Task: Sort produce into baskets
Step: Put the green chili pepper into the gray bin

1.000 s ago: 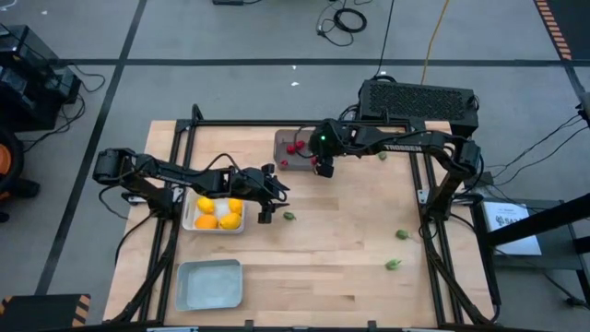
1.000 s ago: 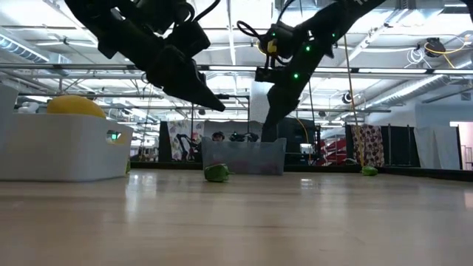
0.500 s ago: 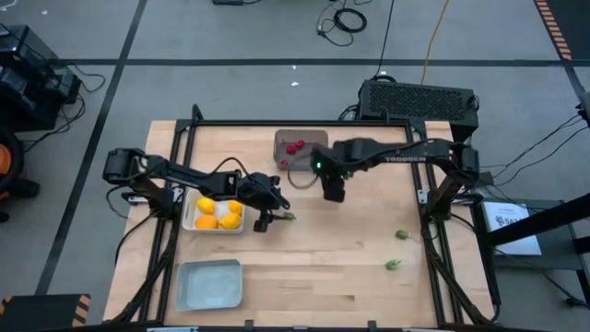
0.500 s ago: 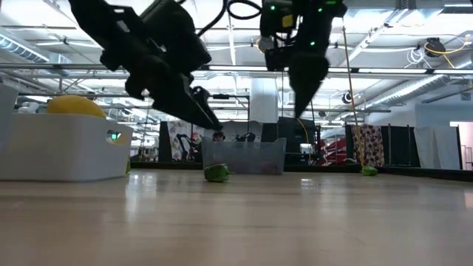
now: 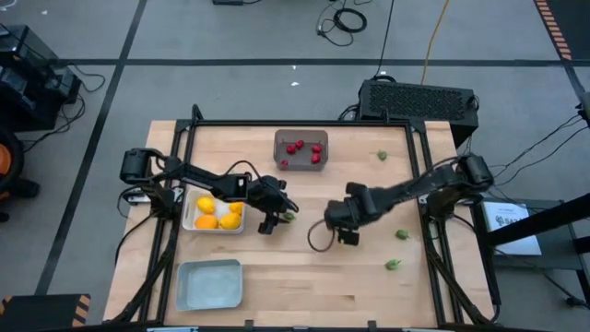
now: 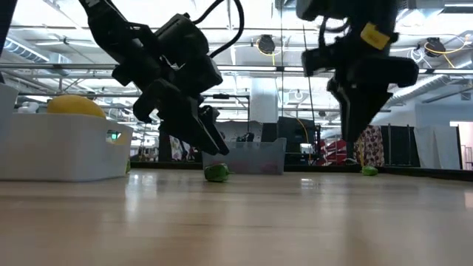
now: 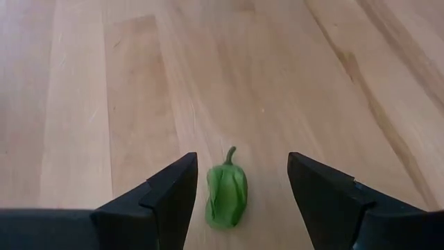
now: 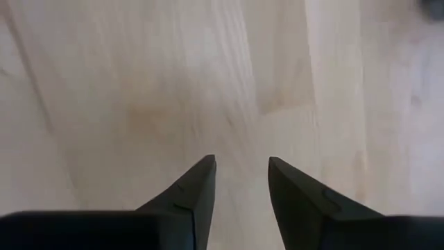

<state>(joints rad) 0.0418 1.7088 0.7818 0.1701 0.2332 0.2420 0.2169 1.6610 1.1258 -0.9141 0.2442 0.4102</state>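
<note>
Your left hand (image 7: 239,187) hangs low with fingers spread around the green pepper (image 7: 226,196) lying on the table (image 5: 304,267) beside the white tray (image 5: 189,219) of lemons, while your right hand (image 5: 348,237) hovers mid-table, fingers slightly parted, gripping nothing.

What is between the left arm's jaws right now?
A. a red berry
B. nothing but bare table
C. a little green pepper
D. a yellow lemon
C. The left wrist view shows the green pepper lying on the table in the gap of the open left gripper; from above, that gripper sits right beside the white tray.
</note>
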